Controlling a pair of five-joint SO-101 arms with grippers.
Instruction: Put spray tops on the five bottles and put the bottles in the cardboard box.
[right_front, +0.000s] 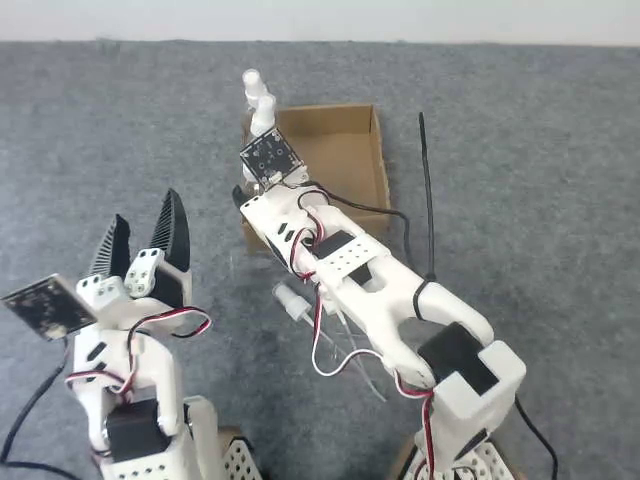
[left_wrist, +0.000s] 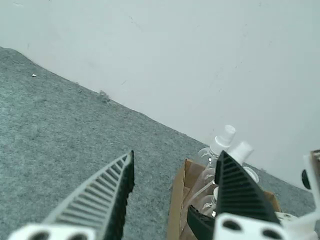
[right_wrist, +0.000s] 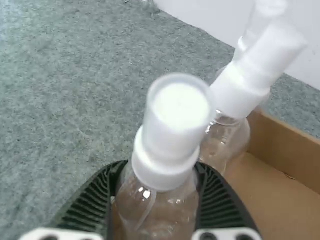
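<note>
My right gripper (right_wrist: 161, 176) is shut on a clear bottle (right_wrist: 159, 200) with a white spray top (right_wrist: 172, 125), held upright at the middle of the cardboard box's left side. A second capped bottle (right_wrist: 252, 75) stands just behind it, against the box wall (right_wrist: 292, 150). In the high view both white tops (right_front: 260, 98) poke up past my right arm's wrist camera (right_front: 270, 155). My left gripper (right_front: 146, 208) hovers open and empty over the carpet, left of the box. Its view shows the bottles (left_wrist: 226, 145) beyond its fingers (left_wrist: 100, 200).
A loose white spray top with a thin tube (right_front: 292, 300) lies on the grey carpet beside my right arm (right_front: 380, 280). A black cable (right_front: 428, 190) runs along the box's right side. A white wall (left_wrist: 200, 60) stands behind the box.
</note>
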